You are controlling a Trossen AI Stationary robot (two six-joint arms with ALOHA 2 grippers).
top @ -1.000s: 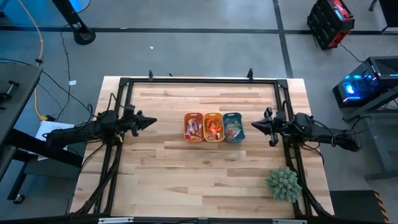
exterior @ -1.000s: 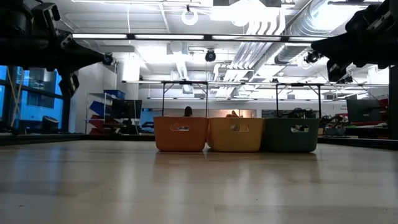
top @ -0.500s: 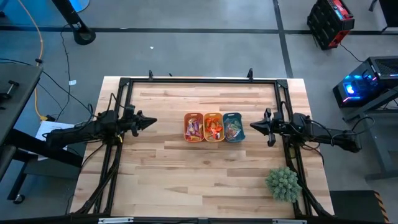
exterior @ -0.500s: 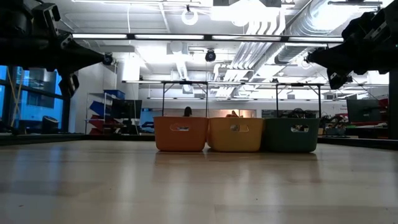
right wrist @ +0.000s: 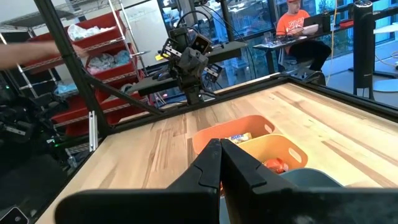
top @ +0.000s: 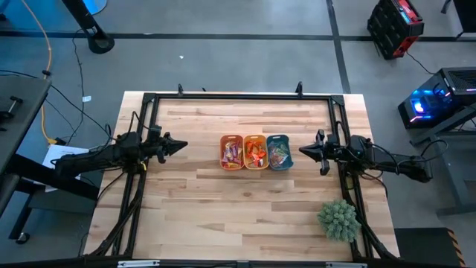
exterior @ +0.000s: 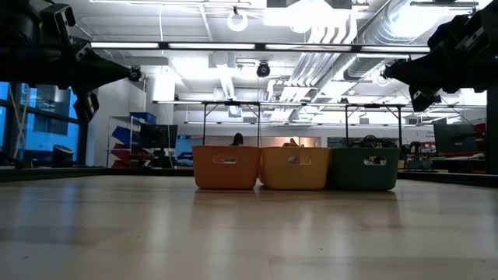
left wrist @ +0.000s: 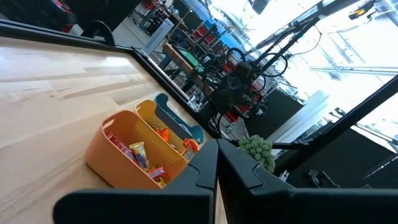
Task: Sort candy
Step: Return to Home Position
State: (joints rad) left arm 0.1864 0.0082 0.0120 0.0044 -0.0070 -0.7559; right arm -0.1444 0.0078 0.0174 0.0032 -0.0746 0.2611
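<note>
candy (top: 256,154) sits in three bins (exterior: 294,169) at centre. left gripper (top: 182,147) and right gripper (top: 303,150) stay pinched together, empty. sorting looks done.

Robotics lab, open-plan, industrial bldg. Bare ducts & pipes (exterior: 366,31) overhead, strip lights (exterior: 210,45), grey concrete floor (top: 223,52) w/ a yellow cable (top: 49,56) trailing across it. Wooden bench (top: 245,208) boxed in by a black frame (top: 238,96), dark robot arms (top: 97,158) at either side, left claw (top: 184,147) & right claw (top: 302,150) both pinched closed above the wood. Red-black equipment case (top: 396,26) and a PC (top: 431,100) glowing blue off to one side. Rack of red shelves (right wrist: 109,62); a person (right wrist: 298,25) in an orange top sits at a desk (right wrist: 280,46) further back.
</note>
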